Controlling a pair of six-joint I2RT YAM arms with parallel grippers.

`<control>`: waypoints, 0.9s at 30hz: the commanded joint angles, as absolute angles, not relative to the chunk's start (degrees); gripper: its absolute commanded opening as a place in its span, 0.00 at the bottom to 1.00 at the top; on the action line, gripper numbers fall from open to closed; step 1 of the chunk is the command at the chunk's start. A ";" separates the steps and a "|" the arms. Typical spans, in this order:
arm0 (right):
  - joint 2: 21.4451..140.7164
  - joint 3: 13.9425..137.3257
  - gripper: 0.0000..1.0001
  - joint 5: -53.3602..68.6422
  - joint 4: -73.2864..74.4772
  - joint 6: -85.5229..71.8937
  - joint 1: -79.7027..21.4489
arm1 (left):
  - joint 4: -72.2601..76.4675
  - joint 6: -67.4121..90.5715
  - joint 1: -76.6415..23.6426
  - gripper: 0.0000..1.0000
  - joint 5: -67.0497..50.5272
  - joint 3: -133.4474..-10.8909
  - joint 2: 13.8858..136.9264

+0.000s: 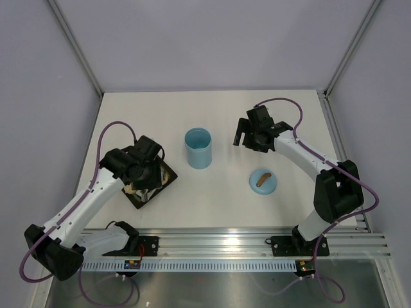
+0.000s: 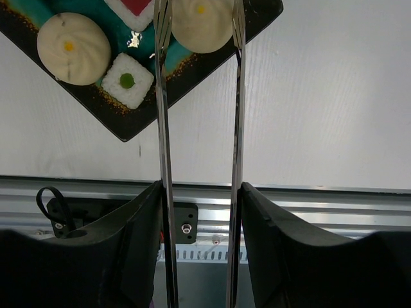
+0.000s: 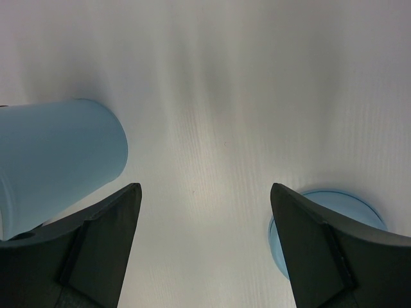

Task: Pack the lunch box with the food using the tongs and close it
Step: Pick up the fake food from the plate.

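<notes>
The left claw [image 2: 200, 192] is clamped on the tongs [image 2: 164, 128], with one black finger pressing each metal arm from outside. The two arms stay a little apart and reach up to the dark tray [image 2: 119, 125]. There they stand on both sides of a round beige bun [image 2: 200, 22]. The top edge of the left wrist view cuts off the bun and the tips, so it is not clear whether the tips squeeze the bun. A second bun [image 2: 74, 48] and a white square with green centre [image 2: 127, 80] lie on the teal inside. A red-centred square [image 2: 135, 5] is only partly in view.

From above, the left arm hides most of the tray, and the food cannot be made out there.

The lunch box [image 1: 198, 149] stands upright in the middle of the bench [image 1: 212, 212], uncovered. Its inside looks empty. Its lid [image 1: 262, 181] lies apart, to the right.

The right claw [image 3: 205, 192] hangs with fingers wide apart and holds nothing. One finger covers part of the lid.
</notes>
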State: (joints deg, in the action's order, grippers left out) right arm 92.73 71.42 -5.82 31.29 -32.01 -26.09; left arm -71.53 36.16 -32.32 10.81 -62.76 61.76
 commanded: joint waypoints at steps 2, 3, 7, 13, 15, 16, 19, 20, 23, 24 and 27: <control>90.44 71.63 0.89 -5.10 30.85 -32.78 -26.54 | -68.38 36.74 -32.52 0.52 11.08 -62.05 61.79; 90.53 71.63 0.89 -5.10 30.76 -32.78 -26.46 | -68.38 36.74 -32.52 0.52 11.07 -61.88 61.79; 90.44 71.46 0.89 -4.92 30.76 -32.78 -26.46 | -68.12 36.65 -32.52 0.47 10.99 -61.79 61.79; 89.91 71.10 0.89 -4.92 30.59 -32.78 -26.46 | -68.20 36.74 -32.52 0.30 10.37 -61.96 61.61; 90.09 71.19 0.89 -4.83 30.67 -32.78 -26.46 | -68.55 36.65 -32.52 0.24 10.63 -62.49 61.70; 90.09 71.28 0.89 -4.83 30.67 -32.78 -26.46 | -68.82 36.65 -32.52 0.22 10.81 -62.75 61.70; 89.91 71.28 0.89 -4.83 30.59 -32.78 -26.46 | -70.04 36.39 -32.52 0.14 12.21 -64.86 61.79; 89.91 71.37 0.89 -4.83 30.59 -32.78 -26.46 | -70.57 36.30 -32.52 0.12 13.00 -65.56 61.70; 89.91 71.46 0.89 -4.83 30.50 -32.87 -26.54 | -71.45 36.12 -32.52 0.04 14.06 -67.50 61.79; 90.00 71.37 0.89 -4.83 30.50 -32.78 -26.46 | -71.54 36.04 -32.52 0.00 14.15 -68.02 61.70; 90.35 71.54 0.89 -4.75 30.41 -32.70 -26.46 | -71.98 35.95 -32.52 0.00 14.76 -69.08 61.79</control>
State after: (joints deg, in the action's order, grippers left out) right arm 92.51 71.22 -4.99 31.27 -32.42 -26.09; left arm -71.92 36.47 -32.32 12.10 -65.93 62.00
